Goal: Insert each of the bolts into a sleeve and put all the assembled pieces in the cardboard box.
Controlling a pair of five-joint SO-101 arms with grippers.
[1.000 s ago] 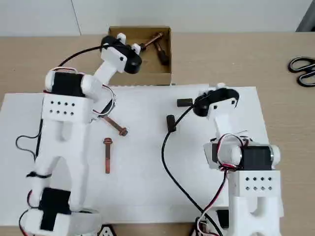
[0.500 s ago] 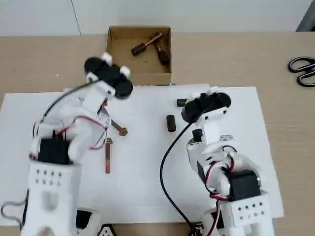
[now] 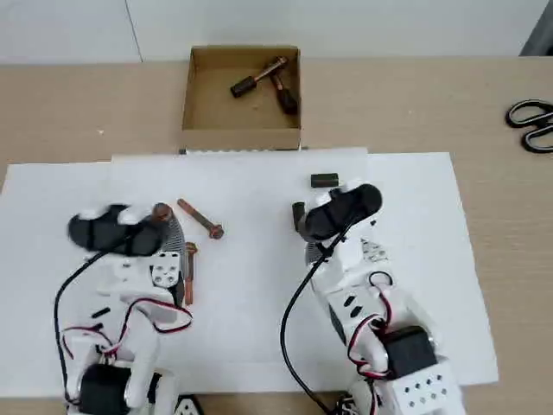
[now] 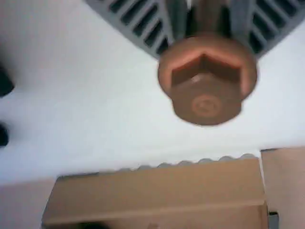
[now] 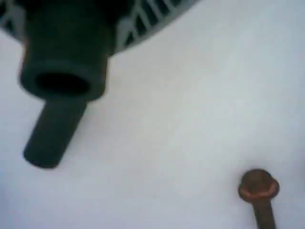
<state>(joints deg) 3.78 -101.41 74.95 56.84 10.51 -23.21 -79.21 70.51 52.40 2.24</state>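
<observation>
My left gripper (image 3: 162, 221) sits low over the white paper at the front left, shut on a copper bolt (image 4: 206, 81) whose hex head (image 3: 161, 210) points toward the cardboard box (image 3: 186, 95). Two loose bolts lie beside it, one slanted (image 3: 200, 218) and one straight (image 3: 188, 275). My right gripper (image 3: 304, 221) is near the paper's middle, shut on a dark sleeve (image 5: 64, 71) with its open bore facing the camera. A second sleeve (image 5: 51, 136) lies on the paper just beyond it (image 3: 298, 210), and another (image 3: 324, 181) rests farther back.
Inside the box lie two assembled pieces (image 3: 259, 76) (image 3: 286, 95). The box wall (image 4: 157, 191) stands ahead of the left gripper. A loose bolt's head (image 5: 259, 187) lies to the left of the right gripper. Scissors (image 3: 531, 124) rest at the table's far right.
The left arm has drawn back from above the box to the front left of the paper. The right arm has folded lower and shifted left toward the nearer sleeve.
</observation>
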